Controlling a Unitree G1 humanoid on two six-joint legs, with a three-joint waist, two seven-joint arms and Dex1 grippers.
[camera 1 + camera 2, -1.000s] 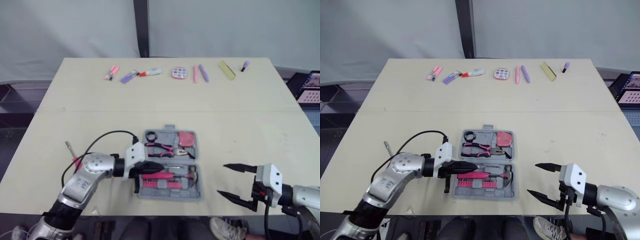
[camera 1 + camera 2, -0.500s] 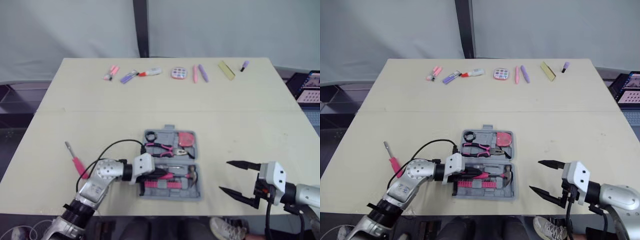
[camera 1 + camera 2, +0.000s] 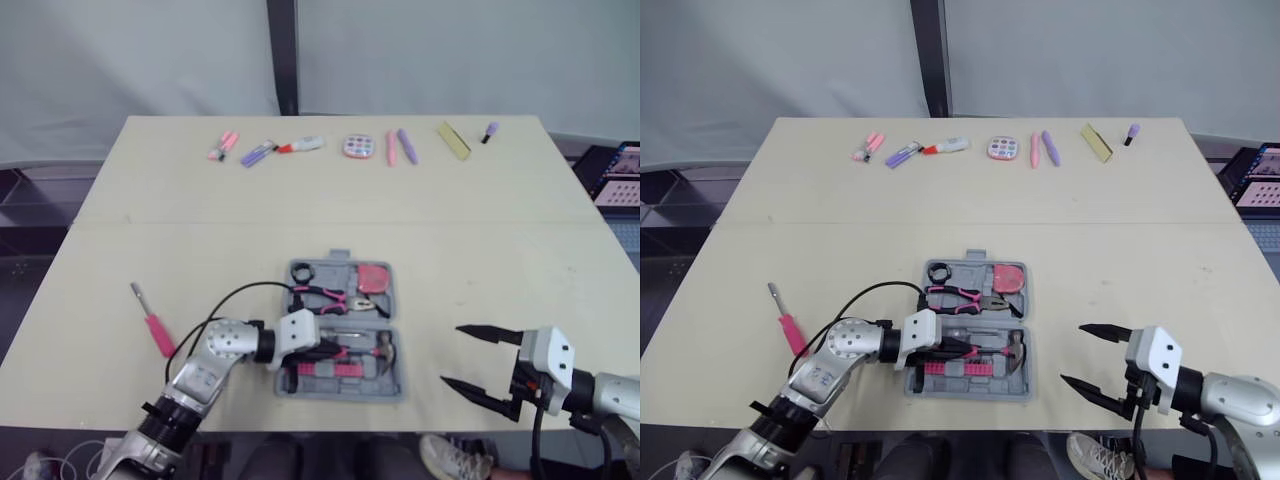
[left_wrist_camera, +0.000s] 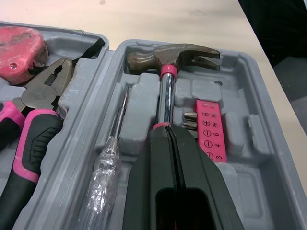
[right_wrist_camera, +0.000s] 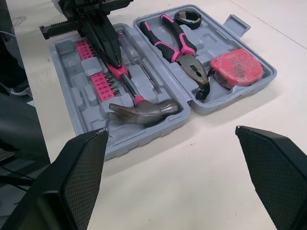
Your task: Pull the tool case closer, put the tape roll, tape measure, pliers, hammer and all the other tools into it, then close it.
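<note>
Lying in the open tool case (image 5: pixel 144 139) at the middle of the table's (image 3: pixel 330 210) front edge, the hammer (image 4: pixel 168 57) sat beneath the left gripper (image 4: pixel 169 132), fingers pressed together on its handle. The right gripper (image 3: pixel 451 354) hovered near the front right corner, fingers spread apart.

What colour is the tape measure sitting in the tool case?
Reddish pink; the tape measure shows best in the right wrist view.

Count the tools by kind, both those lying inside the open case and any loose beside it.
Tape roll: 1
Pliers: 1
Tape measure: 1
Hammer: 1
Clear screwdriver: 1
Pink bit holder: 1
Pink screwdriver, loose: 1
Total: 7
</note>
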